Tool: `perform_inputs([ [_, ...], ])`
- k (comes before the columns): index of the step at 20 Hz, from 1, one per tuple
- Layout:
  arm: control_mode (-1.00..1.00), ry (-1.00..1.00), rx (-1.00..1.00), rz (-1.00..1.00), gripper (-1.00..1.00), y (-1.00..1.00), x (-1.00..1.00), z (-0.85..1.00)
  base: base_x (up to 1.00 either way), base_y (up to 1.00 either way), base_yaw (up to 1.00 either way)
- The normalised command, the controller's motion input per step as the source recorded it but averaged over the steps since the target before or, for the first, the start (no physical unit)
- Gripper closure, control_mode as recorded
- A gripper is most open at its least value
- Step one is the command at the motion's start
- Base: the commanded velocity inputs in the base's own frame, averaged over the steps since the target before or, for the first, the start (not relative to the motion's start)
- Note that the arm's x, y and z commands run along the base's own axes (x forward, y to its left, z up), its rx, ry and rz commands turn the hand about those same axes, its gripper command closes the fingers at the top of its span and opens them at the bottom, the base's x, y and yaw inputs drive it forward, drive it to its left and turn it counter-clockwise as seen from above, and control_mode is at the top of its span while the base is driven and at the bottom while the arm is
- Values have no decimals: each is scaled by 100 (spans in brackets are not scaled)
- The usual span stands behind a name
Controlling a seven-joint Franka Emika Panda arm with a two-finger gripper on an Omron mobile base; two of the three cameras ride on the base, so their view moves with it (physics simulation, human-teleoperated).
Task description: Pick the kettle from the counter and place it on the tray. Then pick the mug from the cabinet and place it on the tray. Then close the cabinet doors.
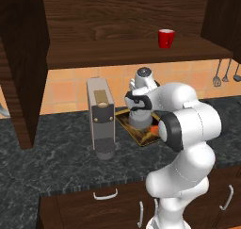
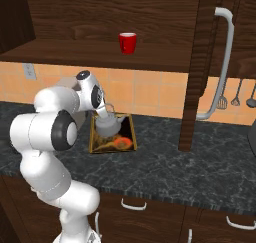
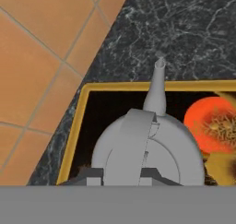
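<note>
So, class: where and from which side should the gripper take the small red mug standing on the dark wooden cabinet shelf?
Grip the small red mug across its rim and wall, coming in level from the open front: it stands upright on the dark wooden cabinet shelf, apparently free on both sides.

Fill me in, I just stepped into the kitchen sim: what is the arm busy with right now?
The white arm has its end effector down over the kettle, apparently shut on its wire handle, with the kettle over the gold-rimmed tray on the dark counter. Whether the kettle is fully set down is hard to tell. The red mug stands on the cabinet shelf, and the cabinet doors are open. A grey coffee machine stands beside the tray.
</note>
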Motion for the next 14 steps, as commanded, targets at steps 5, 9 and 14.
perform_inputs([
  [5,-100,-6,0,0,100,1,35,-8,0,0,0],
  [9,-100,-3,0,0,100,0,36,-9,0,0,0],
  [14,-100,0,0,0,100,0,29,-17,0,0,0],
])
